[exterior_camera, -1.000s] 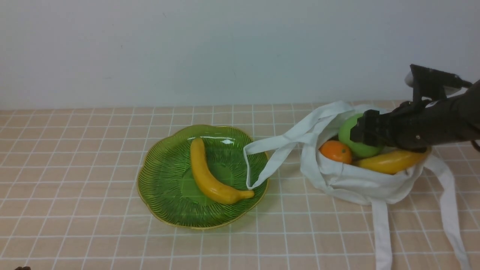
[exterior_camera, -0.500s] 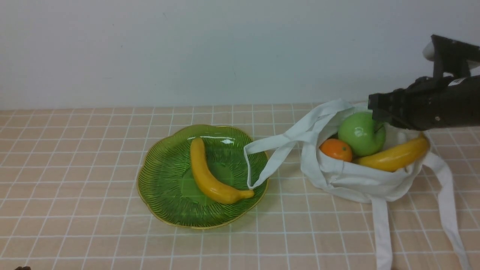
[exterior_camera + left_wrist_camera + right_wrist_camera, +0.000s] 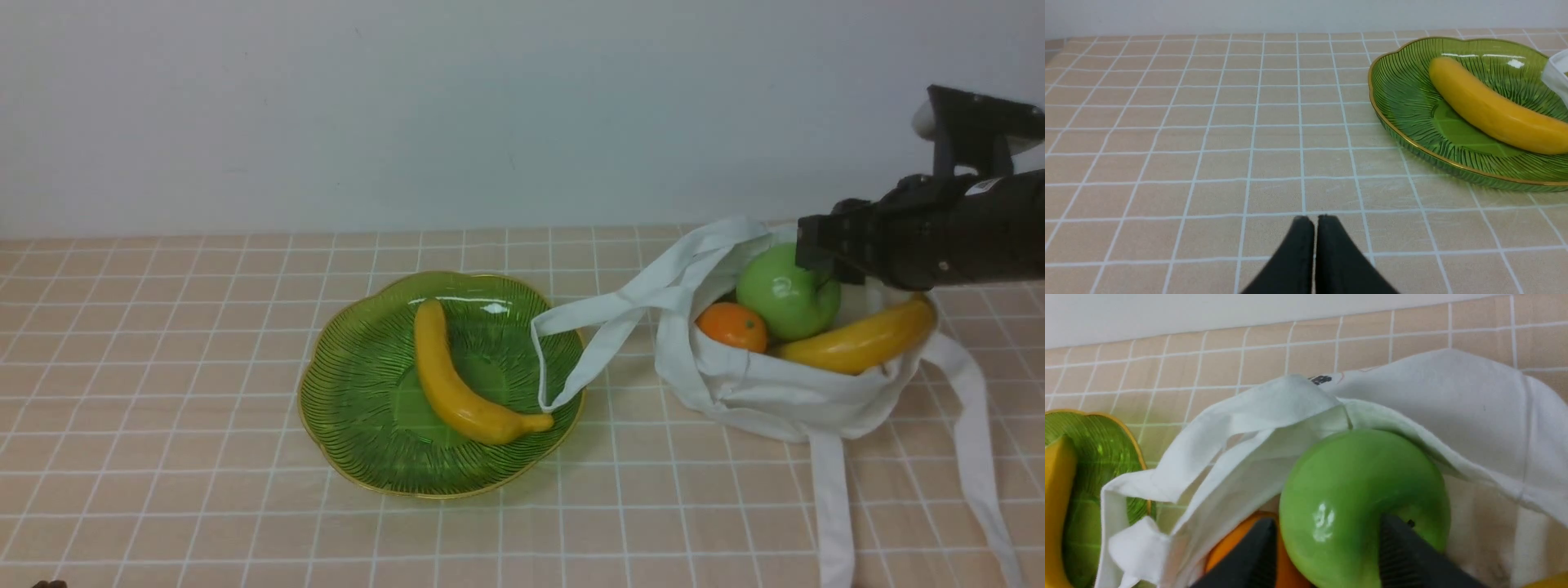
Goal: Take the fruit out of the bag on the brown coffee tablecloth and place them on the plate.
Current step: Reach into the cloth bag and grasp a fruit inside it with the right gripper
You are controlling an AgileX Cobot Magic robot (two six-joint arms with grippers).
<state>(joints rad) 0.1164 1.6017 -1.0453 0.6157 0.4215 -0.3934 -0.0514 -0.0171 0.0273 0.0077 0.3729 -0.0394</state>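
One green apple [image 3: 775,294] still in white tote [image 3: 792,400]; right gripper [image 3: 1327,526] has lifted off, fingers apart, empty; left gripper [image 3: 1316,222] together. Likely needs fresh grasp.

matte black right arm [image 3: 980,233], chunky black gripper [image 3: 829,245], small round screw, pale rounded piece on black bracket

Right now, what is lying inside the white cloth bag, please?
In the bag I see a green apple, an orange and a banana. Whatever lies beneath them is covered.
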